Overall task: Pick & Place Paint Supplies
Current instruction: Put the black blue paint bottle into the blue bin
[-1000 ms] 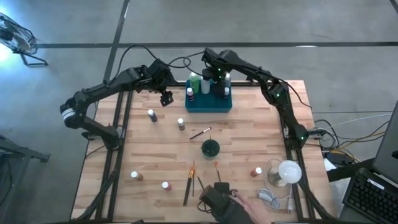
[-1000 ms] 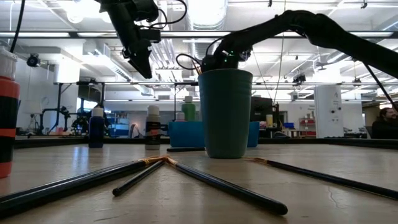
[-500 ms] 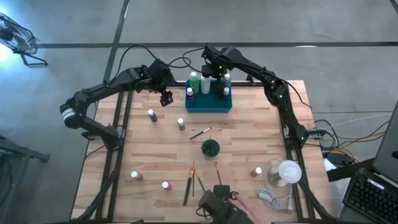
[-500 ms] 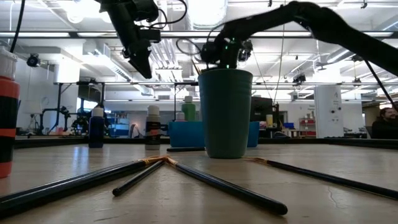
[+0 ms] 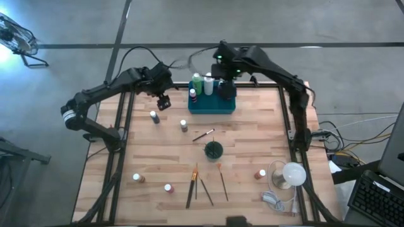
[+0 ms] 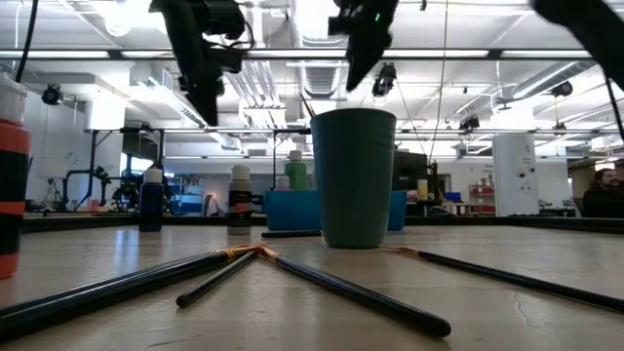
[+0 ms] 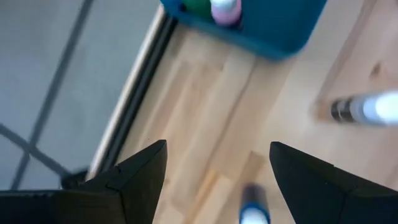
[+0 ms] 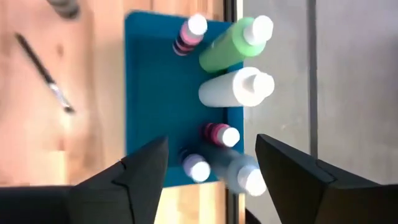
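From my seat the dark green cup [image 6: 354, 175] blocks the middle of the low view, so of the teal tray [image 5: 212, 104] at the far edge of the bench [image 5: 252, 139] I see only strips on either side of it, with a green bottle [image 6: 295, 171] poking above. The right wrist view shows the tray better: a green bottle [image 8: 235, 45], a white bottle [image 8: 235, 88], a pink bottle [image 8: 189, 33], a second pink one [image 8: 220, 133], a purple-capped bottle [image 8: 196, 167] and a taller grey bottle [image 8: 239, 171] stand in it, the last two partly blurred. The right gripper [image 5: 227, 87] hangs above the tray's right end, fingers spread wide, nothing between them. The left gripper [image 5: 163, 101] hovers over the far left part of the bench, just left of the tray, also wide and empty; its own view is smeared, and the bottle below it [image 7: 252, 210] is cut off at the frame. Still out on the bench: a dark bottle [image 5: 153, 116] and a brown one [image 5: 184, 125] near the left gripper, a loose brush [image 5: 203, 135] beside the cup, two bottles [image 5: 137, 178] [image 5: 168, 188] near the front left corner, one [image 5: 261, 174] toward the front right, and a fan of brushes [image 5: 192, 186] along the front edge. A white lamp-like object [image 5: 292, 174] and cabling sit by the front right corner. At the low view's left border a red-and-black bottle [image 6: 13, 180] is cropped.
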Tool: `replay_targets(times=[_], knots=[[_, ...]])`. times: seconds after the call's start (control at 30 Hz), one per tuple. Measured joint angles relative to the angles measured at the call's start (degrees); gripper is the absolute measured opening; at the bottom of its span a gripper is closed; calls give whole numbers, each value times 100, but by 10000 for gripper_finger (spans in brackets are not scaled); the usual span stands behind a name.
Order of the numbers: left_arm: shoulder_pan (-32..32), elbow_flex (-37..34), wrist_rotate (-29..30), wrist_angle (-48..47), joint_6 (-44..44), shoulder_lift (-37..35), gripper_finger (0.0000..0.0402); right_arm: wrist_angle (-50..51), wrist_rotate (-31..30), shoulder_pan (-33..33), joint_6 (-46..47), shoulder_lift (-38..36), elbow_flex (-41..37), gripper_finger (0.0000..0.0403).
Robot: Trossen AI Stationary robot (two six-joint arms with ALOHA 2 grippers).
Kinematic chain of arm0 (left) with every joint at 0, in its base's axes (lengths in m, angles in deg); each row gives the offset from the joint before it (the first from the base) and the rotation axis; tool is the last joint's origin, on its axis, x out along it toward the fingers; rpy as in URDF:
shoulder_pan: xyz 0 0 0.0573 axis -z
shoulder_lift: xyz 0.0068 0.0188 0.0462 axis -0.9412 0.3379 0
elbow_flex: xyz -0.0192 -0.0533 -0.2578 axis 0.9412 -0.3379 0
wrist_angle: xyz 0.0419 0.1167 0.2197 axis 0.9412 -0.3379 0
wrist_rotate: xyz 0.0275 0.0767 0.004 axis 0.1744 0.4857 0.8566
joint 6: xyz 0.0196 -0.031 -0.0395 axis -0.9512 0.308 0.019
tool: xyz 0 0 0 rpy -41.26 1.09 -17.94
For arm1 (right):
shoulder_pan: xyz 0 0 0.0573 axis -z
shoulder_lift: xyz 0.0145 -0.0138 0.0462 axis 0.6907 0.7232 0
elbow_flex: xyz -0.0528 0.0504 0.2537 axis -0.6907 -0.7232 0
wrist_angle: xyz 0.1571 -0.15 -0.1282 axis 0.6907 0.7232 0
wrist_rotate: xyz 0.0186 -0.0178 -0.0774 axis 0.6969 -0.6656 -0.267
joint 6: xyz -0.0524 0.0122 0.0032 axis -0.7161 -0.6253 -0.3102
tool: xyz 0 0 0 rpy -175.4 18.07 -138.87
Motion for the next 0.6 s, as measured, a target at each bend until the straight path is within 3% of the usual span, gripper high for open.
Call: replay_targets(times=[0.23, 0.6], knots=[[11, 73, 0, -846, 270, -30, 282, 347, 23, -263, 1035, -1078, -864, 226], [15, 50, -52, -1358, 288, -435, 259, -216, 42, -1276, 2720, -3050, -3855, 232]])
